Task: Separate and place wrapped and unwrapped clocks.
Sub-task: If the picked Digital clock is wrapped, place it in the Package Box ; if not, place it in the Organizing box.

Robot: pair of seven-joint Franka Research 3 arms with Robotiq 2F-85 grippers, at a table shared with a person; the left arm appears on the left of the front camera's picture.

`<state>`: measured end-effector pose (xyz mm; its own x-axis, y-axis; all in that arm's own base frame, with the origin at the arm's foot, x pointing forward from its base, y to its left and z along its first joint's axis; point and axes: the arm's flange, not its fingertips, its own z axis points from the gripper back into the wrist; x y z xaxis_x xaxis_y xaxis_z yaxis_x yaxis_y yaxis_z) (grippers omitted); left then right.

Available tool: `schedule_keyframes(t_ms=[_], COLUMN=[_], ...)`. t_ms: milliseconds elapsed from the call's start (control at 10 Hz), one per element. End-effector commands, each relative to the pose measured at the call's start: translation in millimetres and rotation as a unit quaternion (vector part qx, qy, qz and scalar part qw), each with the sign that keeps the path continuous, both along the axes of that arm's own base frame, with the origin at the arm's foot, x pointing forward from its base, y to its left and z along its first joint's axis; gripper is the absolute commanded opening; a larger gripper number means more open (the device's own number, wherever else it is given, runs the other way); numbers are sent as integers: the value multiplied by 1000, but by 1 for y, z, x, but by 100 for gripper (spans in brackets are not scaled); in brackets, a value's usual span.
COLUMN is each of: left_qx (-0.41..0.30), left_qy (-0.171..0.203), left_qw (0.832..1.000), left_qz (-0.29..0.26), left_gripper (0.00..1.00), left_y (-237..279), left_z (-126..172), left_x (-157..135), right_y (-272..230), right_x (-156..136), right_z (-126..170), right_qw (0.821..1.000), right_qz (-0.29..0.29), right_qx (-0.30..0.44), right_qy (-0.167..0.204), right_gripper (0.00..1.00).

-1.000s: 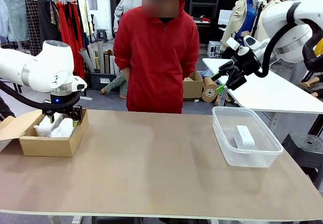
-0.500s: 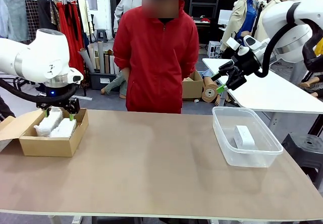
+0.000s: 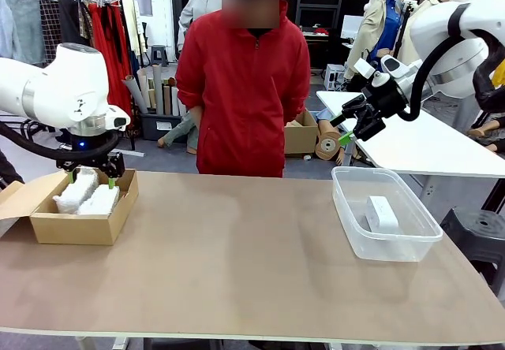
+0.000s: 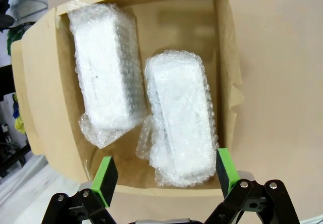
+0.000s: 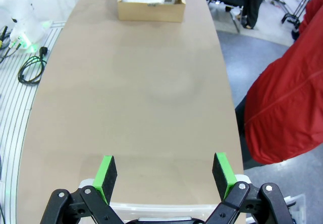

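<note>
The sorting looks finished, judging from how things lie. Just beyond the left fingers, which stand wide and empty, the two wrapped clocks lie side by side in the box. One wrapped clock sits between the two green pads and a little ahead of them; the other wrapped clock is farther off, toward the left pad's side, its wrap touching the first. Both rest on the box floor, clear of the fingers.

In the front view the left fingers hang above the box at the table's left end. The bare clock lies alone in the clear bin at the right end, well apart from the box. The right fingers are lifted above and behind the bin, wide and holding nothing; in the right wrist view the fingers point along the bare table toward the distant box.

No clock is left on the table between the containers, so probably only the arms' withdrawal remains.
</note>
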<state>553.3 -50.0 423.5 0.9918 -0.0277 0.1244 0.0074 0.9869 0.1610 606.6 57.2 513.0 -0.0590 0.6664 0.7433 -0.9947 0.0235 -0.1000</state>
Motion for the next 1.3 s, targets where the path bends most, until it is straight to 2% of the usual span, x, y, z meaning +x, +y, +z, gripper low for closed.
schedule_keyframes(t_ms=[0,1200], left_qx=[-1,-1], left_qy=[-5,-5], left_qw=[1000,1000], left_qz=[0,0], left_gripper=[100,100], left_y=[1,1], left_z=[2,2], left_x=[0,0], right_y=[1,1], right_x=[0,0], right_z=[1,1], right_qw=[1000,1000], right_qz=[4,4], right_qx=[2,2], right_qy=[-6,-6], right_gripper=[100,100])
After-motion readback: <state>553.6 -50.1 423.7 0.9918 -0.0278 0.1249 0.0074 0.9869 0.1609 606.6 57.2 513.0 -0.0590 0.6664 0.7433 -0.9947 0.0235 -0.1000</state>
